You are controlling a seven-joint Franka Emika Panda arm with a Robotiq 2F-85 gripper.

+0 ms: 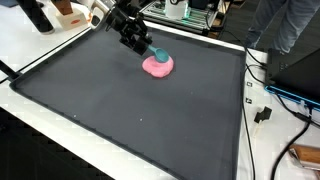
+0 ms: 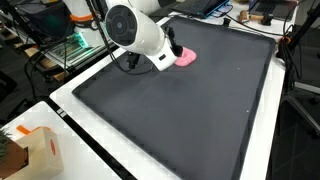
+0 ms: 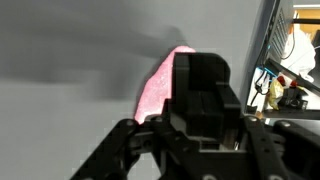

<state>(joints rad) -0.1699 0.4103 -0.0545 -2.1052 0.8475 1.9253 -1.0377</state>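
Jaws are down at the pink blob with the teal bit on top. They're gripping the teal bit, I'd say.

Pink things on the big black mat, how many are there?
1. The soft pink lump lies near the black mat's far edge, right by the pincer. The white arm covers part of it, so something small could hide there.

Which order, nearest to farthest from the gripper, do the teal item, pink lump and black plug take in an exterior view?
1. Teal item, at the gripper tip.
2. Pink lump, just beneath it.
3. Black plug, past the mat edge, picture right.
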